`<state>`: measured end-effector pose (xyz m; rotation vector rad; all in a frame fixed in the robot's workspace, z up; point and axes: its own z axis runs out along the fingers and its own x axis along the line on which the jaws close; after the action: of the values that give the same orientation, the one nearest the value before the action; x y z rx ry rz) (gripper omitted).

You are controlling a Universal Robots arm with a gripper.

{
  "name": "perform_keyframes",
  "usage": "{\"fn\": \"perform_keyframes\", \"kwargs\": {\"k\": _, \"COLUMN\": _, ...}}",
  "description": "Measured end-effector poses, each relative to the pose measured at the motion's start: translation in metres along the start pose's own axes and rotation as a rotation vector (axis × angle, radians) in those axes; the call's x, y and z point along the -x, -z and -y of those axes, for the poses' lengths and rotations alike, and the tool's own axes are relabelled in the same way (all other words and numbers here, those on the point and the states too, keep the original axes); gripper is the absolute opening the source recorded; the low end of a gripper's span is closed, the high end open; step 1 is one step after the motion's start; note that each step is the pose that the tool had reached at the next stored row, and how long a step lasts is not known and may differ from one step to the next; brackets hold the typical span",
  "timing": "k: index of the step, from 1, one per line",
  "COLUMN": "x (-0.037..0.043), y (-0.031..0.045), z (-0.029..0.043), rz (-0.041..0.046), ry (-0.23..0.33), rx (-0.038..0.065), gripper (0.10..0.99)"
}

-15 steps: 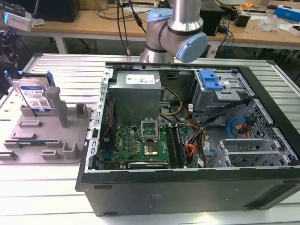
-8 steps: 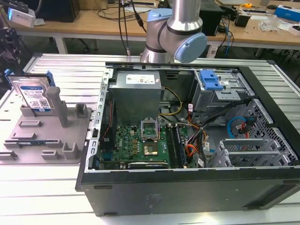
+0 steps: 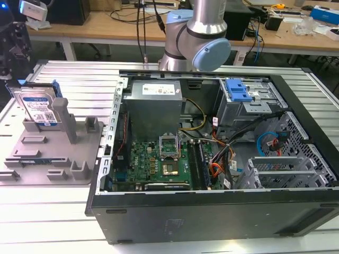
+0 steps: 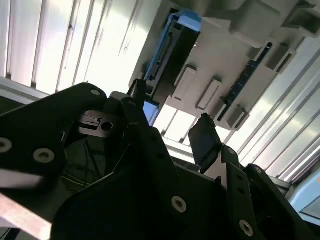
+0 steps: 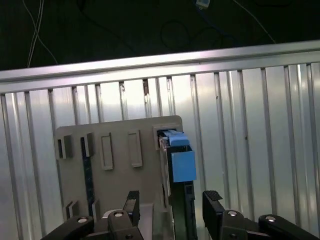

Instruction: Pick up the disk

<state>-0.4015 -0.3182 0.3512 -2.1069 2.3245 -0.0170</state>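
Right now the disk (image 3: 37,106) stands up on its edge in a slot of the grey tray (image 3: 58,164), at the middle left of the exterior view. The tray sits on the table (image 3: 47,222), beside the open computer case (image 3: 212,225). In the first wrist view the gripper (image 5: 172,199) hangs above the disk. Its two black fingers (image 5: 212,200) are spread wide apart, one on each side of the disk's thin top edge. They hold nothing and do not seem to touch it. I think the disk is hard and stiff, made of metal, and a bit heavy for a small thing. Its flat sides look smooth, so it could slip if the squeeze is weak. It could also get hurt inside if it falls or gets bumped. The best place to hold it looks like the two wide flat sides near the top, not the blue plastic rail (image 5: 182,167) on its edge.
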Motion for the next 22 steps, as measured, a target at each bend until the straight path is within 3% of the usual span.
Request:
{"fn": "perform_keyframes", "kwargs": {"k": 4, "x": 0.0014, "y": -0.0015, "z": -0.0167, "rz": 0.0002, "ry": 0.015, "rx": 0.0, "gripper": 0.616}}
{"fn": "perform_keyframes", "kwargs": {"k": 8, "x": 0.0008, "y": -0.0057, "z": -0.0237, "rz": 0.0006, "ry": 0.045, "rx": 0.0, "gripper": 0.616}}
{"fn": "perform_keyframes", "kwargs": {"k": 19, "x": 0.0008, "y": -0.0077, "z": -0.0243, "rz": 0.0004, "ry": 0.048, "rx": 0.0, "gripper": 0.616}}
{"fn": "perform_keyframes", "kwargs": {"k": 22, "x": 0.0009, "y": -0.013, "z": -0.0244, "rz": 0.0004, "ry": 0.048, "rx": 0.0, "gripper": 0.616}}
